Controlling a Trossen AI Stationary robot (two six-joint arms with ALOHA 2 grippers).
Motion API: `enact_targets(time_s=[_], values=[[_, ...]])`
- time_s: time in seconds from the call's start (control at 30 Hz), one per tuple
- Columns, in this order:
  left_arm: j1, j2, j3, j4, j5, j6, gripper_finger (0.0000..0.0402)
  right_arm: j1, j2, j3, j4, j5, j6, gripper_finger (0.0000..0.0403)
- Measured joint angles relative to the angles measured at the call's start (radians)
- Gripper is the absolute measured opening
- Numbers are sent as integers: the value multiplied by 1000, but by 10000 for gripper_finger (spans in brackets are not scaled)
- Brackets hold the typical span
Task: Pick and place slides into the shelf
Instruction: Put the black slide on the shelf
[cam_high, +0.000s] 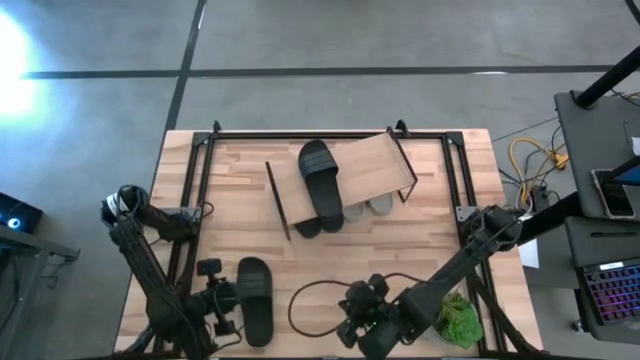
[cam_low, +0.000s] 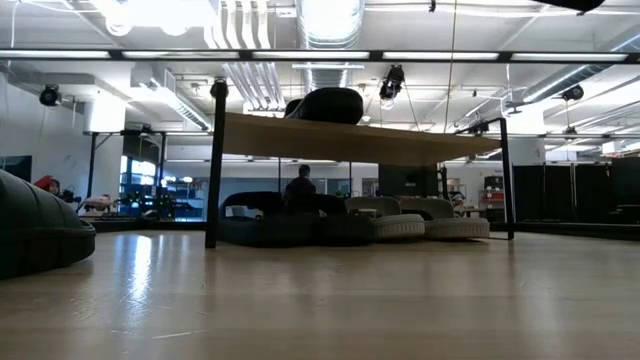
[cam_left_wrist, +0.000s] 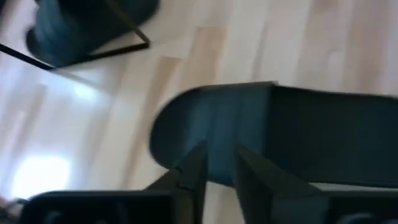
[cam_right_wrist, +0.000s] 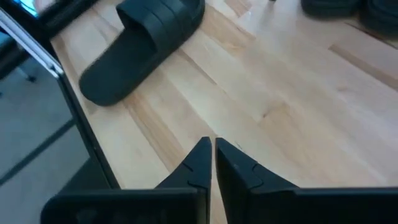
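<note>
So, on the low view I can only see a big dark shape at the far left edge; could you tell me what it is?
Observer: It is a loose black slide lying flat on the table, right beside the left hand.
Operator: Thank you. Where is the right hand, please?
Observer: The right hand hangs over bare wood near the table edge on the arms' side, fingers shut, holding nothing.
Operator: Is anything else out there that I am missing?
Observer: Yes, a green plant stands by the right arm, near the table's corner.
</note>
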Motion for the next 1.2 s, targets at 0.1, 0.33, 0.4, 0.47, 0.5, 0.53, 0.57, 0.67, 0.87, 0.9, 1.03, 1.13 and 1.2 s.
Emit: enact_targets(time_s=[0.1,0.33,0.4,0.47,0.5,0.53,0.57,0.67,0.87,0.9,1.03,1.13,1.2], values=[[-5,17,45,41,17,-24,107,0,20,43,-48,-16,-9,27],[-7,106,79,96,72,-8,216,0,34,78,-67,-9,-69,99],[-13,143,79,101,106,-8,229,0,34,85,-60,-4,-134,119],[-31,174,80,99,115,-16,233,0,34,92,-15,8,-224,135],[-40,187,85,92,118,-22,234,0,34,93,9,15,-268,141],[-51,196,92,83,118,-42,235,0,34,93,34,22,-311,145],[-62,203,101,62,118,-70,235,-4,34,91,68,22,-355,148],[-99,214,136,-32,117,-181,235,-22,42,80,155,27,-487,152],[-179,199,161,-144,67,-438,235,-83,113,95,256,-7,-655,153],[-186,195,153,-144,60,-468,235,-94,128,107,262,-27,-674,153],[-189,198,117,-123,15,-502,235,-124,184,171,237,-80,-735,153],[-162,226,111,-107,-32,-440,235,-130,196,218,149,-76,-717,153],[-136,249,111,-89,-37,-372,235,-130,195,250,70,-43,-682,153]])
